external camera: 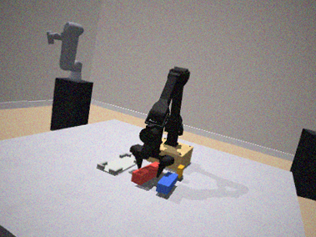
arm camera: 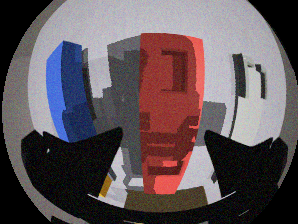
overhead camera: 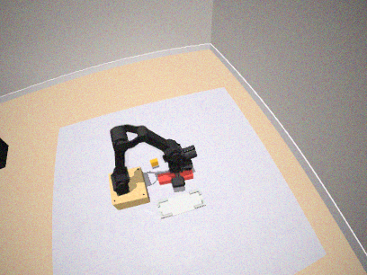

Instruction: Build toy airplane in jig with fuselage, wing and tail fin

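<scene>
The red fuselage (overhead camera: 163,179) (external camera: 142,175) (arm camera: 169,96) lies flat on the white mat. My gripper (overhead camera: 179,176) (external camera: 150,166) (arm camera: 165,133) is open and low over it, with one finger on each side of its near end and nothing gripped. The blue wing (external camera: 167,182) (arm camera: 68,90) lies beside the fuselage; in the top view the arm hides it. The small yellow tail fin (overhead camera: 154,163) (external camera: 181,171) stands near the arm's base. The white jig (overhead camera: 180,205) (external camera: 114,165) (arm camera: 250,99) with its cradle lies on the other side of the fuselage and holds nothing.
The arm stands on a tan base block (overhead camera: 131,196) (external camera: 182,153) close to the parts. Black pedestals (external camera: 70,103) (external camera: 313,164) stand off the mat's edges, one bearing a grey arm (external camera: 68,47). Walls close the far sides.
</scene>
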`<state>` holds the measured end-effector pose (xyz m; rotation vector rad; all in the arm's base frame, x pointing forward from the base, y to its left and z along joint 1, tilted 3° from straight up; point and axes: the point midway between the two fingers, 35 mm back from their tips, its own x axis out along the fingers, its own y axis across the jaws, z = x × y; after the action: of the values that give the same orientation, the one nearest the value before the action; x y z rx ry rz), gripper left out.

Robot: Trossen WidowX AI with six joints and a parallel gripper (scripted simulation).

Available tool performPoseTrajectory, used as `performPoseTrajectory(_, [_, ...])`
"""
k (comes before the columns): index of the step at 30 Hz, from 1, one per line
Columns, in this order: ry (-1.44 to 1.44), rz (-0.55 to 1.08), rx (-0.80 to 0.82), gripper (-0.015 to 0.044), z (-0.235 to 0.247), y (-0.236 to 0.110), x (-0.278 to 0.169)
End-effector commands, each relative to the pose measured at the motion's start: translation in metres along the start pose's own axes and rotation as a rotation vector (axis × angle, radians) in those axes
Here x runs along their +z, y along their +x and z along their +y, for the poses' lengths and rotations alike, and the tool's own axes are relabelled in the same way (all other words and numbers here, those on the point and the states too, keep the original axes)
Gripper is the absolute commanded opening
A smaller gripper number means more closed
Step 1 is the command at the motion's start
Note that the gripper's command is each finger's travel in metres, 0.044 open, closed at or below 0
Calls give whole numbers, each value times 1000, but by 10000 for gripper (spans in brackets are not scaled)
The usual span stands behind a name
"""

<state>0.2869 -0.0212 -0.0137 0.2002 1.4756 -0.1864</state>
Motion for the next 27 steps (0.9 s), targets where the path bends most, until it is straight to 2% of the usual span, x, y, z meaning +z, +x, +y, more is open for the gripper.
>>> performPoseTrajectory(1, [-3, 9, -4, 440, -1, 8, -3])
performPoseTrajectory(3, [-3, 9, -4, 440, -1, 9, -4])
performPoseTrajectory(12, [-3, 9, -4, 204, -1, 9, -4])
performPoseTrajectory(19, [-3, 9, -4, 157, -1, 9, -4])
performPoseTrajectory(25, [-20, 10, 3, 0, -2, 6, -5])
performPoseTrajectory(27, [-29, 10, 8, 0, -3, 2, -5])
